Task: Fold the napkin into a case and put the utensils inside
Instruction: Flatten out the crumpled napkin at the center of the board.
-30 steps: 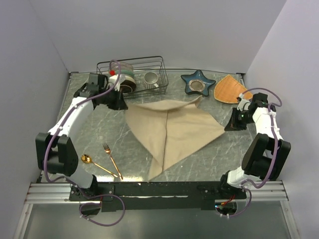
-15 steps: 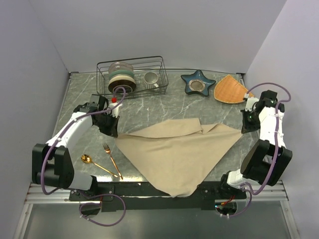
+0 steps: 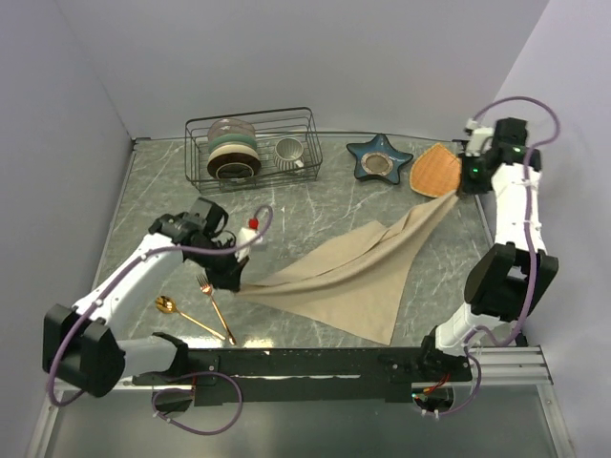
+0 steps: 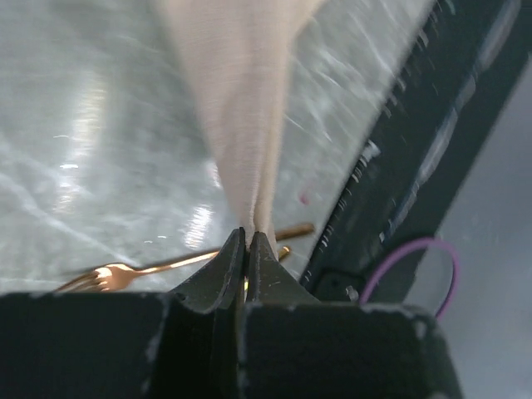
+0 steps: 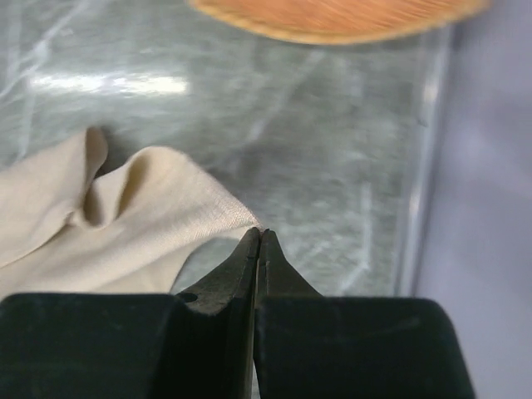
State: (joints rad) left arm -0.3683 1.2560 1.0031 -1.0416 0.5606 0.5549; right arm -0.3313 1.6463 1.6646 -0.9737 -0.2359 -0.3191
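Observation:
The beige napkin (image 3: 358, 272) hangs stretched in a diagonal band between my two grippers, its lower edge drooping to the table. My left gripper (image 3: 237, 280) is shut on its near-left corner, low over the table; the left wrist view shows the cloth (image 4: 241, 100) running up from the closed left gripper (image 4: 249, 237). My right gripper (image 3: 458, 188) is shut on the far-right corner, raised by the orange mat; in the right wrist view the cloth (image 5: 125, 216) meets the closed right gripper (image 5: 259, 234). The gold fork (image 3: 216, 305) and gold spoon (image 3: 181, 314) lie at the near left; the fork also shows in the left wrist view (image 4: 125, 270). No case is formed.
A wire rack (image 3: 253, 143) with bowls and a cup stands at the far left. A blue star-shaped dish (image 3: 379, 158) and an orange wedge-shaped mat (image 3: 437, 172) lie at the far right; the mat also shows in the right wrist view (image 5: 332, 17). The black front rail (image 3: 315, 361) runs along the near edge.
The left gripper has moved nearer with its corner. The right gripper has risen and moved farther back. The napkin went from hanging wide to pulled into a taut diagonal.

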